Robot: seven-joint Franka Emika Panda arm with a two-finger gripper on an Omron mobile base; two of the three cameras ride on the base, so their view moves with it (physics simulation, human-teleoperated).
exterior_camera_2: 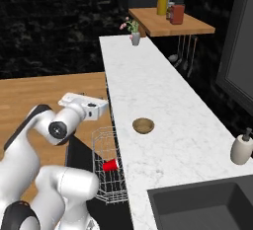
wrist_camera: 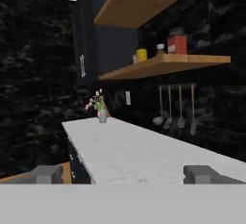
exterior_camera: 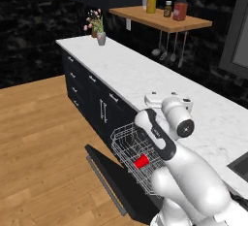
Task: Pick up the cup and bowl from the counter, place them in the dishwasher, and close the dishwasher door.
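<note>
Rendered home kitchen: a long marble counter [exterior_camera_2: 163, 120] over dark cabinets [exterior_camera: 92, 94], with a sink [exterior_camera_2: 197, 207] and soap bottle [exterior_camera_2: 241, 149] at one end. An open dishwasher [exterior_camera: 116, 181] with wire rack [exterior_camera: 133, 154], a wooden shelf [exterior_camera: 162, 19] of jars [exterior_camera: 180, 9], hanging utensils [exterior_camera: 169, 50] and plank floor [exterior_camera: 43, 142] confirm it.

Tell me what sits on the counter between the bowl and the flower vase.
Nothing: in the right base view, the counter between the bowl and the flower vase is bare white marble.
</note>
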